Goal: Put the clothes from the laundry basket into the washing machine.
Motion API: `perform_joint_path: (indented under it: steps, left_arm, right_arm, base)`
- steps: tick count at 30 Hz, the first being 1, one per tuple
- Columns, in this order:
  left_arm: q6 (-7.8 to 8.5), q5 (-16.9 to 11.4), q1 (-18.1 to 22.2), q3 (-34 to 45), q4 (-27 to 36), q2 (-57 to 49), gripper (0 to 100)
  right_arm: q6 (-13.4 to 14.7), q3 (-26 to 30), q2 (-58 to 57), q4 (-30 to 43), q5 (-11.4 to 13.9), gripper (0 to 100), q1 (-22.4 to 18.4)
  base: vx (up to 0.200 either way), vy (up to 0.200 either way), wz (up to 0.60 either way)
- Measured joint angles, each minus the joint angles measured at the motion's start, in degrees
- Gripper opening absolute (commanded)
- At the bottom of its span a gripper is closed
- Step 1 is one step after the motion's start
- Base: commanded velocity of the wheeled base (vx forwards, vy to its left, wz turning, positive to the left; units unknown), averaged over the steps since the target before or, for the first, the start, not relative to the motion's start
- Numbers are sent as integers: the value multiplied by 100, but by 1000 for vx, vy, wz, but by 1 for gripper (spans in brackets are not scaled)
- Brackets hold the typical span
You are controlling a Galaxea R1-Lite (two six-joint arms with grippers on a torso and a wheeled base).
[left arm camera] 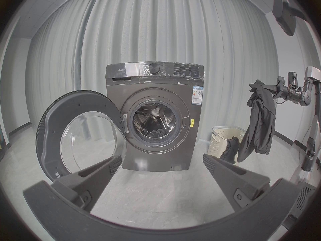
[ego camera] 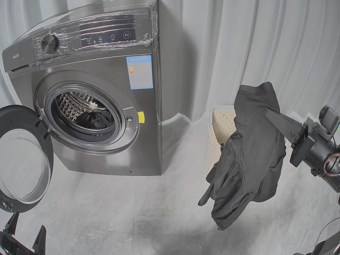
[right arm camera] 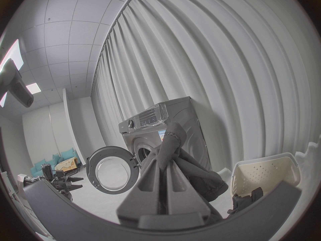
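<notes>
The grey washing machine point(ego camera: 141, 142) stands at the left with its round door point(ego camera: 21, 160) swung wide open. Dark clothes lie inside the drum point(ego camera: 85, 114). A cream laundry basket point(ego camera: 221, 124) sits on the floor to the machine's right, with a dark cloth point(left arm camera: 230, 148) draped over its rim. My right gripper point(ego camera: 266, 113) is shut on a dark grey garment point(ego camera: 251, 149) that hangs in the air above and in front of the basket. My left gripper point(ego camera: 29, 222) is low near the open door, open with nothing between its fingers.
White curtains point(ego camera: 248, 36) hang behind the machine and basket. Bare grey floor point(ego camera: 141, 209) lies between the machine front and the basket. The open door reaches out over the floor close to my left gripper.
</notes>
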Motion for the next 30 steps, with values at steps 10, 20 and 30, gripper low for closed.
perform_joint_path:
  steps: [10,20,30]
  left_arm:
    - [0,1,-2,0,2,0,100]
    - [-13,1,-2,0,2,0,100]
    - [-26,12,-5,0,2,0,100]
  right_arm:
    - [0,-1,27,0,-13,0,-2]
    - [0,-4,40,11,-11,0,4]
    - [2,35,43,13,-9,0,4]
  base:
    - [0,200,0]
    - [0,140,0]
    - [-20,0,0]
